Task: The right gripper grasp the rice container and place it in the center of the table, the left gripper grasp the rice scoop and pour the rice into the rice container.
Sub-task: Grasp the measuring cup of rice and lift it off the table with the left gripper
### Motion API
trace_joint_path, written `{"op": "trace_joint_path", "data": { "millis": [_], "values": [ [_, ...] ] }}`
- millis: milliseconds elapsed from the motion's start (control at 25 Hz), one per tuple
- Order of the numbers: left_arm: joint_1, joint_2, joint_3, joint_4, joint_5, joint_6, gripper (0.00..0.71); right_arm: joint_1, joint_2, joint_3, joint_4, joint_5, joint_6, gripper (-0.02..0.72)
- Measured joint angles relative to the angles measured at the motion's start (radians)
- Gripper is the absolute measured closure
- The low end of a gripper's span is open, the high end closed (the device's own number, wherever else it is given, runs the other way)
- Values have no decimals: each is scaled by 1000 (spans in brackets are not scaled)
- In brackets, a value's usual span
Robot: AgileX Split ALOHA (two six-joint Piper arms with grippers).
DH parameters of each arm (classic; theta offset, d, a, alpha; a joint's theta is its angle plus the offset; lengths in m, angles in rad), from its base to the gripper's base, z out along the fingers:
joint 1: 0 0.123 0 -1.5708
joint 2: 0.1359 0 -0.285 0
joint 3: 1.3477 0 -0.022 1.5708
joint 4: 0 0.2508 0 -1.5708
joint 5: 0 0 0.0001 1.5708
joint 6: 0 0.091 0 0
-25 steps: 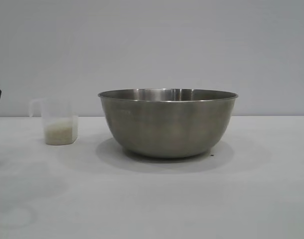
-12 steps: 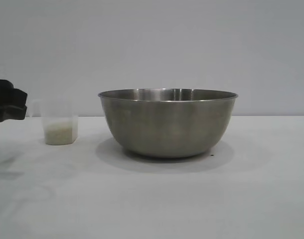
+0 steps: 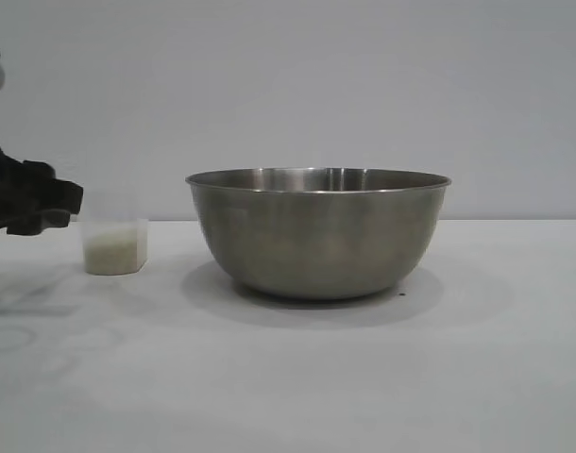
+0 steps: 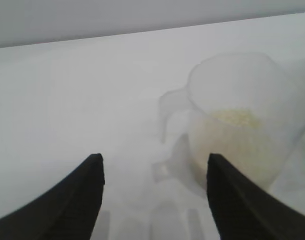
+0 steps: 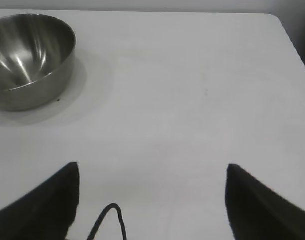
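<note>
Black claw first: your left gripper [image 3: 61, 209] sits at the exterior view's left edge, just above the table [image 3: 288, 377], its tip up against the left side of the rice scoop [image 3: 114, 243]. From its wrist camera, your left gripper [image 4: 155, 167] has its fingers spread apart and holds nothing; the scoop's small side handle [image 4: 167, 115] lies ahead of the gap between the fingertips, and the cup body stands ahead of one finger [image 4: 227, 195]. Whether that finger touches the cup cannot be told.

The rice scoop stands upright on the table, with the rice [image 4: 237, 120] filling its lower part.

To the scoop's right, near but apart from it, the rice container [image 3: 318, 231] sits upright about mid-table, casting a soft shadow.

Your right gripper [image 5: 152, 200], seen only in its own wrist view, is parked over bare table, fingers wide apart and empty, well away from the rice container [image 5: 30, 60].
</note>
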State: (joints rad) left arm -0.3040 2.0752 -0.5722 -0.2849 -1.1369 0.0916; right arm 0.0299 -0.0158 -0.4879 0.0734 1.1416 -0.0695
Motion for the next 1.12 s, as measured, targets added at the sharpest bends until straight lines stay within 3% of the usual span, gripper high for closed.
{"op": "trace_joint_path", "data": {
  "millis": [40,120,160,400,640,1120],
  "values": [
    [0,0,-7,-8,0,2,359,0,0,0,0,0,0,155],
    [2,1,-19,-12,0,7,361,0,0,0,0,0,0,155],
    [6,1,-24,-10,0,9,416,0,0,0,0,0,0,155],
    [39,5,-29,43,0,11,414,0,0,0,0,0,0,155],
    [41,21,-31,111,0,11,414,0,0,0,0,0,0,155],
    [43,87,-126,117,0,26,414,0,0,0,0,0,0,155]
  ]
}}
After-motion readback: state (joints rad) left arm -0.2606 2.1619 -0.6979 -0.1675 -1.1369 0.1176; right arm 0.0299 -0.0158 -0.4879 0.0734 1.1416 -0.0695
